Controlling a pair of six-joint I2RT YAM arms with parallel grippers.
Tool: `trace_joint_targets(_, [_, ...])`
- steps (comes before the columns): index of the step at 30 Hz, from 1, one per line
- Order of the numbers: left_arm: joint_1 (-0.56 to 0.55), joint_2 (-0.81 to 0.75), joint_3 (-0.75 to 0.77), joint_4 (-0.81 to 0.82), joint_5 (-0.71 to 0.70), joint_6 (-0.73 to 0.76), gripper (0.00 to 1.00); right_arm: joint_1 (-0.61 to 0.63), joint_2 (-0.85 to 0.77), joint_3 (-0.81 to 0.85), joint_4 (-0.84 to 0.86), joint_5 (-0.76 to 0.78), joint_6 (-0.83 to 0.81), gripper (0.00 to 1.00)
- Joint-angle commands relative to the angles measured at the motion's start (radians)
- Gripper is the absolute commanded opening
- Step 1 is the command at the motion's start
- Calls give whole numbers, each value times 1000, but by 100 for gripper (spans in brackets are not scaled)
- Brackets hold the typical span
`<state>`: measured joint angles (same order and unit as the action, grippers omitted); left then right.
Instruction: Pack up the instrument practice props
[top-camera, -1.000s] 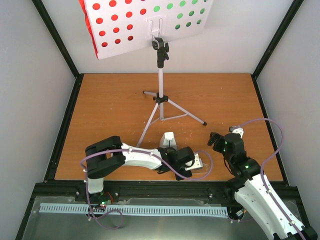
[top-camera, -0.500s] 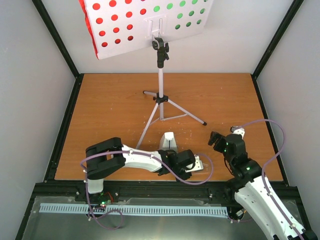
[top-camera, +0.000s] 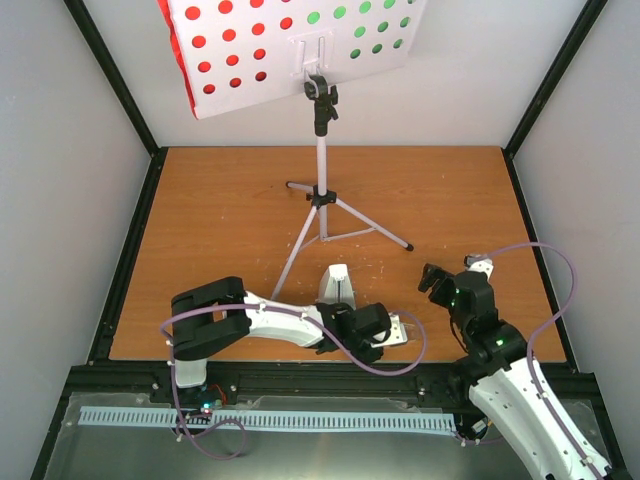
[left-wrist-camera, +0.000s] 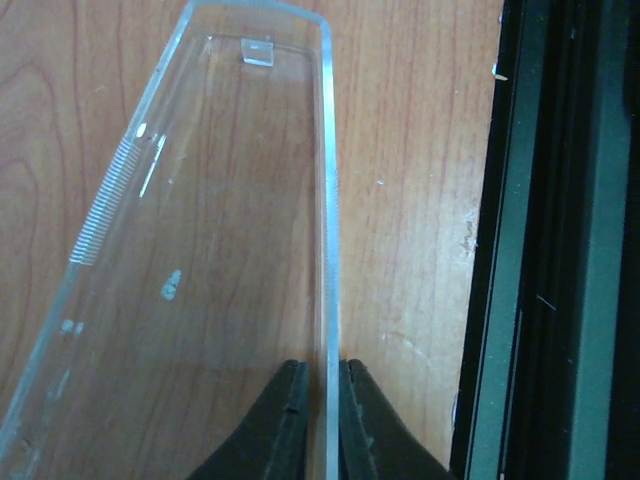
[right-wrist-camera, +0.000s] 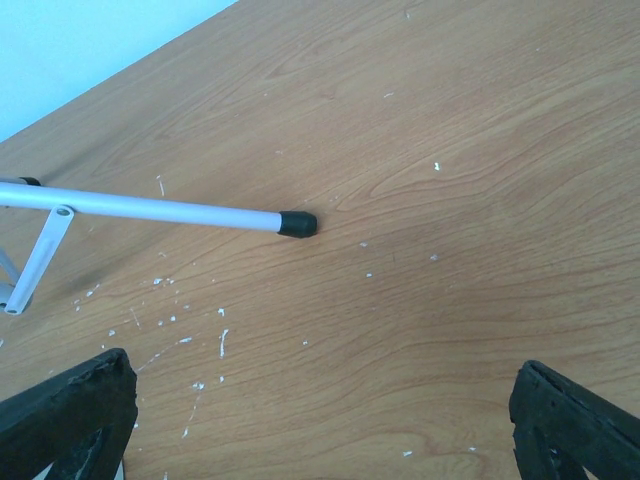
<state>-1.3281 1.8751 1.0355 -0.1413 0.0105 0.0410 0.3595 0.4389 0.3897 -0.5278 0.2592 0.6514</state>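
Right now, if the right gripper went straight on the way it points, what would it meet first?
Probably the bare wooden table, just short of the tripod leg's black foot; depth is unclear, so the right gripper might reach that foot.

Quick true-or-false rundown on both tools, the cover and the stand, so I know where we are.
1. The left tool pinches the cover's rim. True.
2. The right tool grips a tripod leg. False: it is open above the table, with the leg's foot ahead, untouched.
3. The stand lies folded on the table. False: it stands upright on its tripod.
4. The red sheet and green sheet show through the stand's holes. True.
5. The cover sits on the metronome. False: it lies on the table, apart from it.
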Motion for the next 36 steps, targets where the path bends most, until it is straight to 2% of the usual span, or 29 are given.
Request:
trace_joint_targets(1, [-16, -15, -22, -30, -16, 8, 9, -7, -25, 7, -24, 32, 14, 100])
trace_joint_targets(6, [-15, -32, -32, -27, -21, -13, 0, -7, -48, 25, -46, 46, 13, 100])
trace_joint_targets(15, [-8, -103, -7, 71, -34, -75, 0, -7, -77, 73, -56, 12, 17, 100])
trace_joint_targets(25, [111, -195, 64, 195, 188, -200, 1, -7, -105, 216, -70, -94, 8, 100])
trace_joint_targets(30, [167, -240, 125, 224, 296, -230, 0, -7, -137, 280, -1, -190, -18, 100])
trace_joint_targets(36, [253, -313, 150, 277, 430, -295, 0, -7, -109, 454, -30, -249, -61, 100])
